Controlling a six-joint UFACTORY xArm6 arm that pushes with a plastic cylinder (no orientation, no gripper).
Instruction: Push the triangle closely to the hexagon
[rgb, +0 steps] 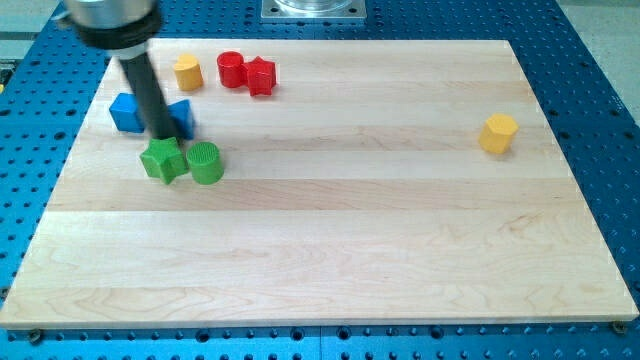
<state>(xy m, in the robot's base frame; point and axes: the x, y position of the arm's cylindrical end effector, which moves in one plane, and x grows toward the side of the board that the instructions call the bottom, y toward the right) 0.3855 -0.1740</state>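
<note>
1. Sitting near the table's top-left corner, my tip (163, 137) touched down between the blue blocks and the green ones.
2. No claw on this rig, just a bare rod, so apart or together did not apply; nothing was clamped.
3. The triangle looked like the blue triangle (181, 118), just right of the rod and partly hidden by it; shape was a judgement, not certain.
4. A blue cube (125, 112) sat just left of the rod.
5. The yellow hexagon (498, 132) sat far off near the right edge, well apart from everything.
6. Another yellow block (187, 72) near the top edge was heart-shaped, not a hexagon.
7. Key relation: tip was at the triangle's lower-left, hexagon far to its right, so a rightward push looked lined up, probably needing a slight shift behind the block.
8. Green star (162, 160) and green cylinder (205, 163) sat just below the tip; red cylinder (231, 69) and red star (260, 76) touched near the top edge.
</note>
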